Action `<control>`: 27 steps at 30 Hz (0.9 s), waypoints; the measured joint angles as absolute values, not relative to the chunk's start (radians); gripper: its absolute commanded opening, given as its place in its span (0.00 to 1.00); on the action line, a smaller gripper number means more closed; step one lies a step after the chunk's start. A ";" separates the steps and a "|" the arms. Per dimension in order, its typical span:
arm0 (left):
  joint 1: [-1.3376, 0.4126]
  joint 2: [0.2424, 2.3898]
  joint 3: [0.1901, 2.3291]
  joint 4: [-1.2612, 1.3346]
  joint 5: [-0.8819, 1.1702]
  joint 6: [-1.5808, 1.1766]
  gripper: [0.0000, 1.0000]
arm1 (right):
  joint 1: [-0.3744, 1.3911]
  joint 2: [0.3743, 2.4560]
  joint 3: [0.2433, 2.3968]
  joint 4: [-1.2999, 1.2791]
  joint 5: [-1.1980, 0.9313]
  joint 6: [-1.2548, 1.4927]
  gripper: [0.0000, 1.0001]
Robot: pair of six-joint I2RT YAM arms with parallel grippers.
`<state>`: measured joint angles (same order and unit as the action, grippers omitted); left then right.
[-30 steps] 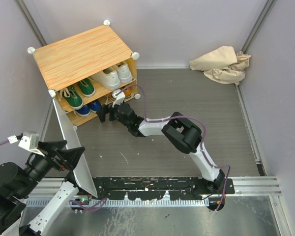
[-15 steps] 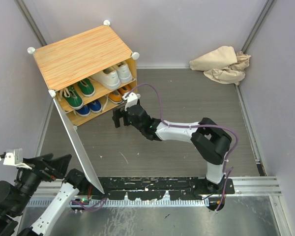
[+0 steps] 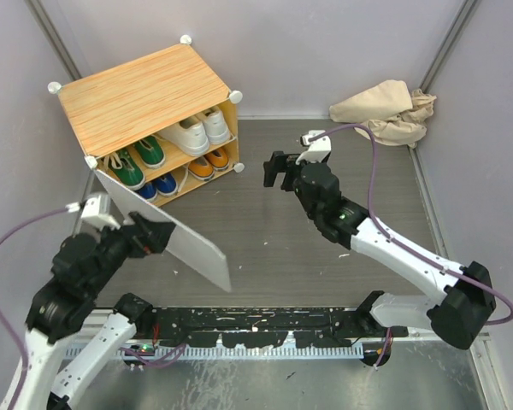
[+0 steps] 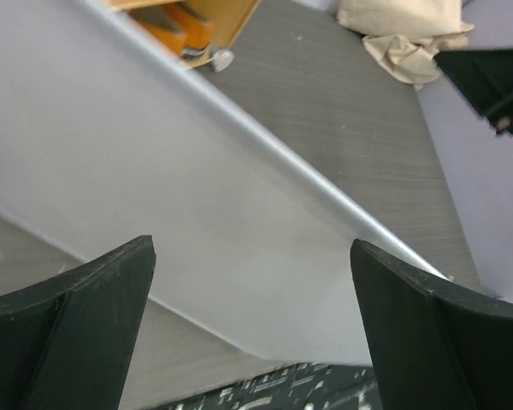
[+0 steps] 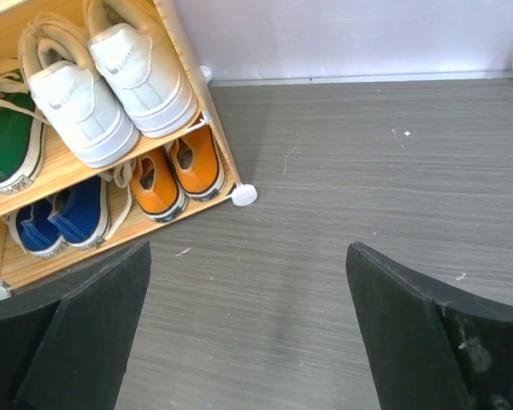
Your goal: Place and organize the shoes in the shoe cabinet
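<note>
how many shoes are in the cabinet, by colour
white shoes: 2
green shoes: 2
orange shoes: 2
blue shoes: 2
total: 8

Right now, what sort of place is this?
Probably a robot test cell, not a home: bare grey walls close round the floor, a mounting rail runs along the near edge, and the shoe cabinet looks like a prop.
</note>
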<state>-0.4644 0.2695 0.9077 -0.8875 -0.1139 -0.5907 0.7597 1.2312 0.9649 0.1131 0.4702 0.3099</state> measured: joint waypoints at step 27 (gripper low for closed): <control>-0.464 1.407 1.136 -0.094 -0.327 -0.387 0.98 | 0.751 1.074 0.926 -0.272 0.282 0.364 1.00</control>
